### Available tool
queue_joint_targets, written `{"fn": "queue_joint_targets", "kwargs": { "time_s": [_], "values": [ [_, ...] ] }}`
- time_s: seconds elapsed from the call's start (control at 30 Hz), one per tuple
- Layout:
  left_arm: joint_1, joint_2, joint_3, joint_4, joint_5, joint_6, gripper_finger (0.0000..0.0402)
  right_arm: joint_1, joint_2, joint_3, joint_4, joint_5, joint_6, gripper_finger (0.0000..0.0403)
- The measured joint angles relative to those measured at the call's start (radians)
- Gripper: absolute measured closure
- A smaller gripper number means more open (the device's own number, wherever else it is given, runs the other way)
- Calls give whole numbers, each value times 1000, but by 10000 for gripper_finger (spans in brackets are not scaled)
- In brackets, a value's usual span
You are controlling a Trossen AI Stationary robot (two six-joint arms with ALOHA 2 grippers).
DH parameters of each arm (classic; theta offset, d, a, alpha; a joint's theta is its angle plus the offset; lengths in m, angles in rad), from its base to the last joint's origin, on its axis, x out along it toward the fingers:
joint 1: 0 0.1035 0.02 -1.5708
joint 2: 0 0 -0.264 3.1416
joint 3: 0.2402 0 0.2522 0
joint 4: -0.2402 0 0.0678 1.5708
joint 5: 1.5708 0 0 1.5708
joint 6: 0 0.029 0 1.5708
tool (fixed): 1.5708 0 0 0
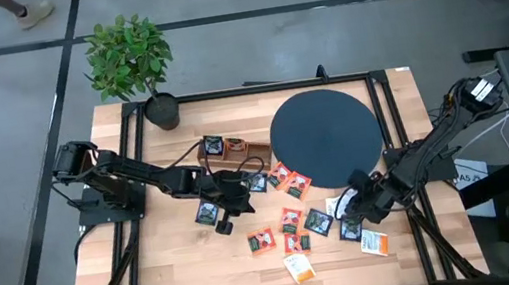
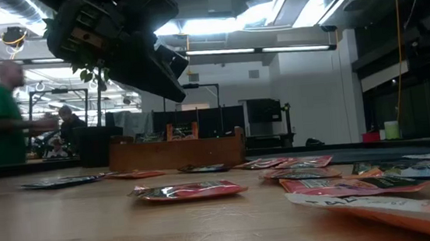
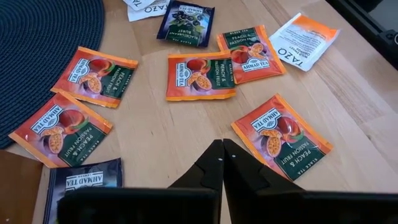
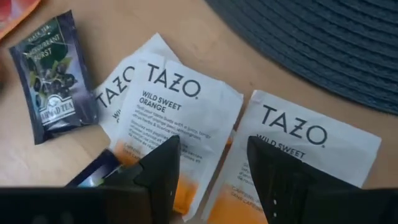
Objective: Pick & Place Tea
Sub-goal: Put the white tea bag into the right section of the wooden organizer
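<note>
Several tea sachets lie flat on the wooden table point(image 1: 183, 274): red-orange ones point(image 3: 200, 76), dark ones point(image 4: 53, 78) and white ones with orange point(image 4: 177, 109). My left gripper point(image 3: 222, 154) hangs shut above bare wood among the red-orange sachets, near the table's middle point(image 1: 242, 197), and holds nothing. My right gripper point(image 4: 211, 158) is open at the near right point(image 1: 350, 207). It points steeply down over three white sachets, two of them overlapping, one finger over the upper one's lower part and the other over the third sachet. Whether the fingers touch a sachet, I cannot tell.
A long wooden compartment tray point(image 1: 236, 153) stands behind the left gripper, with a dark sachet point(image 1: 214, 147) on its left end. A big black round disc point(image 1: 325, 137) fills the far right. A potted plant point(image 1: 128, 60) stands at the far left corner. People are in the room beyond.
</note>
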Motion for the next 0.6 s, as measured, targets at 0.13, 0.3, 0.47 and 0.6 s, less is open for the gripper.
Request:
{"fn": "queue_joint_targets", "kwargs": {
  "time_s": [0.13,0.3,0.47,0.6],
  "values": [
    [0,0,0,-1,0,0,397,4,6,0,38,-1,-1,214],
    [0,0,0,0,0,1,400,22,6,0,44,-1,16,214],
    [0,0,0,0,0,1,397,30,6,0,120,0,23,214],
    [0,0,0,0,0,1,400,31,20,0,117,4,58,214]
  ]
}}
